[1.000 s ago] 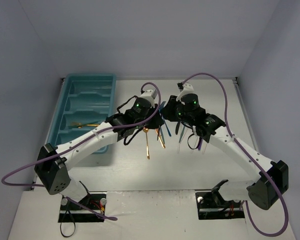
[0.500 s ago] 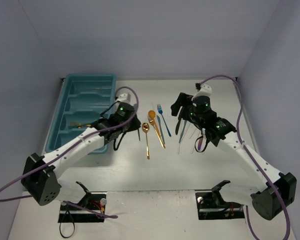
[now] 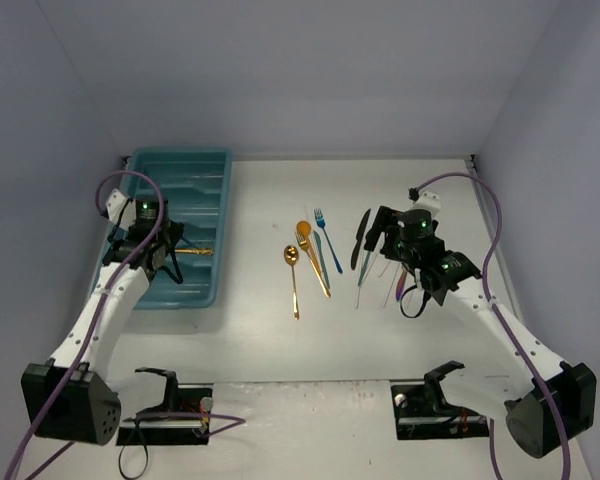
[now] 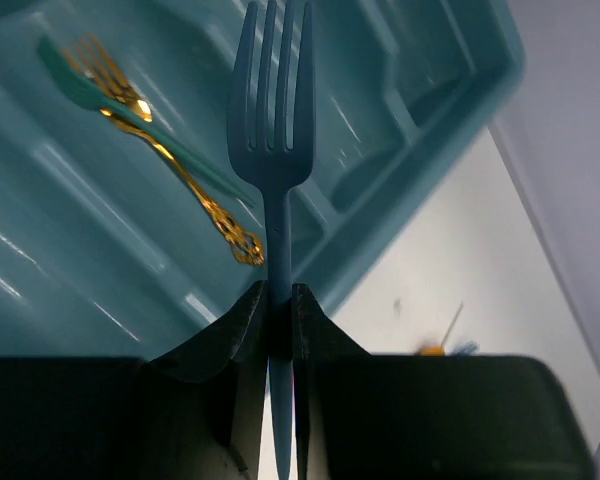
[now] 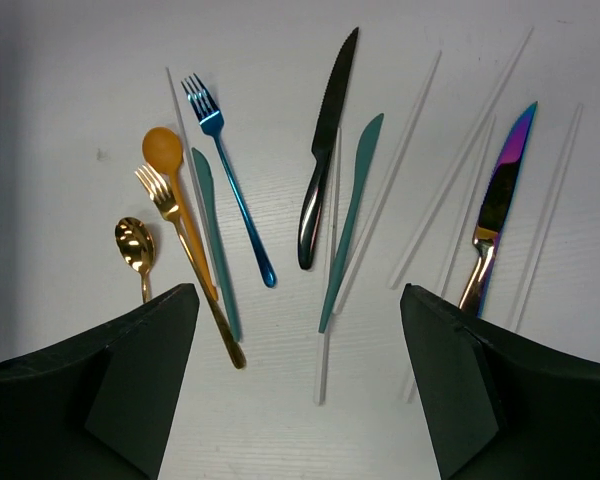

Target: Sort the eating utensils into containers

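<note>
Holding teal fork (image 4: 273, 150) by handle, L gripper (image 4: 278, 305) clamped on it above tray (image 4: 470, 80), gold fork (image 4: 235, 238) lying inside. R gripper (image 5: 298, 320) jaws wide apart over black knife (image 5: 325, 150), blue fork (image 5: 230, 190) + more on table (image 5: 80, 60), well apart from tray.

Two slim white arms: left arm (image 3: 100, 310) and right arm (image 3: 500, 325), black at joints and bases. Each shows a green light (image 3: 145, 209) and a looping purple cable (image 3: 480, 200). The right gripper (image 5: 298, 290) has chunky matte-black fingers (image 5: 130, 390).
</note>
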